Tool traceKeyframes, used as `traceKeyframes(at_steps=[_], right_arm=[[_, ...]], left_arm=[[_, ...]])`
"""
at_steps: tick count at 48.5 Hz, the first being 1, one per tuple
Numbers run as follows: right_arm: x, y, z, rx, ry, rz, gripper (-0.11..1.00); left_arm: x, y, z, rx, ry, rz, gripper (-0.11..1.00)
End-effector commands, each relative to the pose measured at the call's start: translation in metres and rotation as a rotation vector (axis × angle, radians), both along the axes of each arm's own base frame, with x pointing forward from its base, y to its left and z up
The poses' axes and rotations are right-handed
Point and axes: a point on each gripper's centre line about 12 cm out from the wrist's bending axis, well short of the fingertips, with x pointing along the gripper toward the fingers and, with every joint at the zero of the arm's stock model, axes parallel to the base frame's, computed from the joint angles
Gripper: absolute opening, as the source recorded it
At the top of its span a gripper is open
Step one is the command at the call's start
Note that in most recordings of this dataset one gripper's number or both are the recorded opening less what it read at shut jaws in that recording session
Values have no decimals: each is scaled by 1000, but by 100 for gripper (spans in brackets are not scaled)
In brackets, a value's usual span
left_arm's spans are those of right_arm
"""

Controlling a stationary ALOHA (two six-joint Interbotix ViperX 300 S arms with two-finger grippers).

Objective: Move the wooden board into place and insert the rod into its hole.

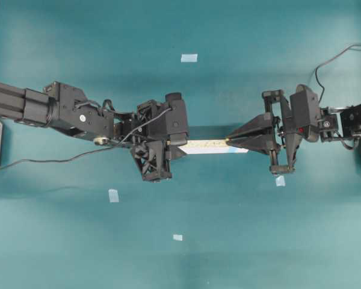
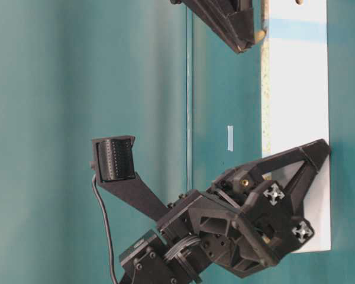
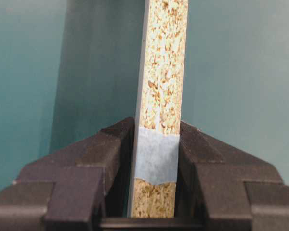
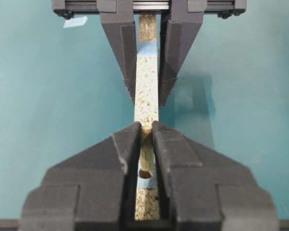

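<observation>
I count two arms on one teal table (image 1: 60, 241). My left gripper (image 1: 174, 146), frame centre, clamps one wooden board (image 1: 207, 146) on edge. My right gripper (image 1: 230, 141), right of centre, is pinched tight on one rod (image 4: 145, 156) over the board's edge. One hole (image 4: 145, 173) shows there. Four tape squares (image 1: 189, 58) lie scattered.

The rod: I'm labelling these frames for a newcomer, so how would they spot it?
Find the wooden board held on edge between both arms. The right hand pinches the rod over its speckled edge: a short cream peg, unlike the flat blue tape squares.
</observation>
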Motion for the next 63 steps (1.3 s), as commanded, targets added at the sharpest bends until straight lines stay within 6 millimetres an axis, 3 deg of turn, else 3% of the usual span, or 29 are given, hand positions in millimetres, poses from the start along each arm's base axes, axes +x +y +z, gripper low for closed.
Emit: traceKeyframes(at_steps=[1,26,63], right_arm=[[1,1,4,-2,-17,4,9],[-1,1,-5,0,15,3,9],[-21,2,-15,10,73,-5,9]], left_arm=[[2,-4,3,-7,-12,-1,24],[3,-4,5,-10,-17,2,24],[2,-4,4,-26,-15,21,24]])
